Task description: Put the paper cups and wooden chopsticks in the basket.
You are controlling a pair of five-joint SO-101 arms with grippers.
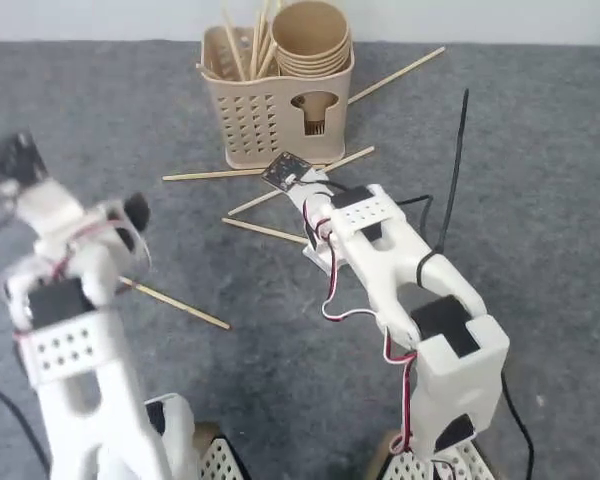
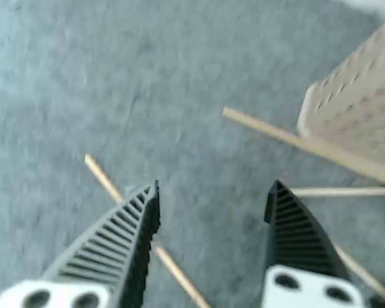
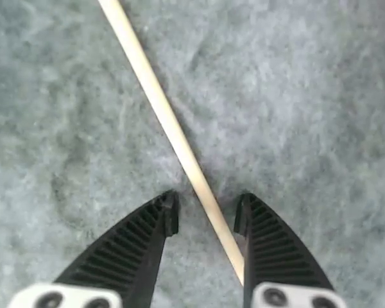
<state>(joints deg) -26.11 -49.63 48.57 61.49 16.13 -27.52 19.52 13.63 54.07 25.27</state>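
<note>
- The basket point(image 1: 270, 110) stands upright at the far side of the grey counter point(image 1: 540, 200). The paper cups point(image 1: 310, 35) are in it, nested in one stack at one end.
- Next to that stack, in the same basket, a bunch of chopsticks point(image 1: 242, 40) stands on end and leans on the rim.
- There are plenty of loose chopsticks point(image 1: 215, 174) out on the counter. One pokes out from behind the basket, and several lie crossed just in front of it.
- A lone stick point(image 1: 175, 300) lies well apart from those, down by the left arm point(image 1: 70, 300).
- The right hand point(image 3: 206, 202) is low over the counter with its fingers a narrow way apart, astride one chopstick point(image 3: 173, 128).
- That stick runs straight through the gap and lies against the inner edge of one finger (the other finger is clear of it, so nothing is clamped).
- The left hand point(image 2: 215, 192) is spread wide and carries nothing. A thin stick point(image 2: 109, 186) on the counter passes under one of its fingers.
- In the left wrist view a corner of the basket point(image 2: 359, 109) shows off to one side, and two more sticks point(image 2: 289, 138) lie close by it.
- From above, the right arm point(image 1: 400, 270) stretches out to the crossed sticks before the basket. I cannot tell which of them its hand is straddling.
</note>
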